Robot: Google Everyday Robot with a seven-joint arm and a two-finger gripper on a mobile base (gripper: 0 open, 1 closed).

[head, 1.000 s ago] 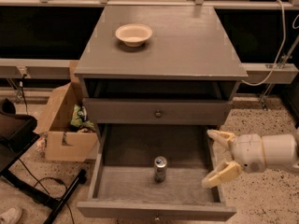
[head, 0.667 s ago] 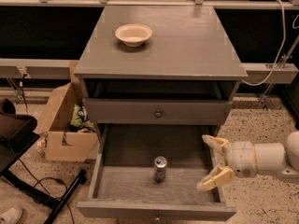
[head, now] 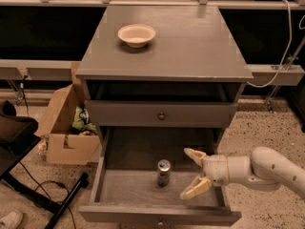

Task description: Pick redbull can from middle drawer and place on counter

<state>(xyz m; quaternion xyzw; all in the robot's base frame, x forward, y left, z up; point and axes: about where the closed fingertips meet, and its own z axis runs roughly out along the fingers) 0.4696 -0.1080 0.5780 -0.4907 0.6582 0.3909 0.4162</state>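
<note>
The redbull can (head: 164, 171) stands upright on the floor of the open middle drawer (head: 138, 191), near its centre. My gripper (head: 192, 172) reaches in from the right on a white arm, inside the drawer just right of the can and apart from it. Its two cream fingers (head: 195, 155) are spread open and hold nothing. The grey counter (head: 190, 42) tops the cabinet above, with a shallow cream bowl (head: 137, 34) at its back left.
A shut drawer front with a dark knob (head: 161, 115) sits above the open drawer. An open cardboard box (head: 69, 125) stands on the speckled floor at the left, beside a black stand (head: 19, 147) and cables. A rail and white cable (head: 281, 56) run behind.
My gripper has moved left, further over the drawer and closer to the can. The can and bowl have not moved.
</note>
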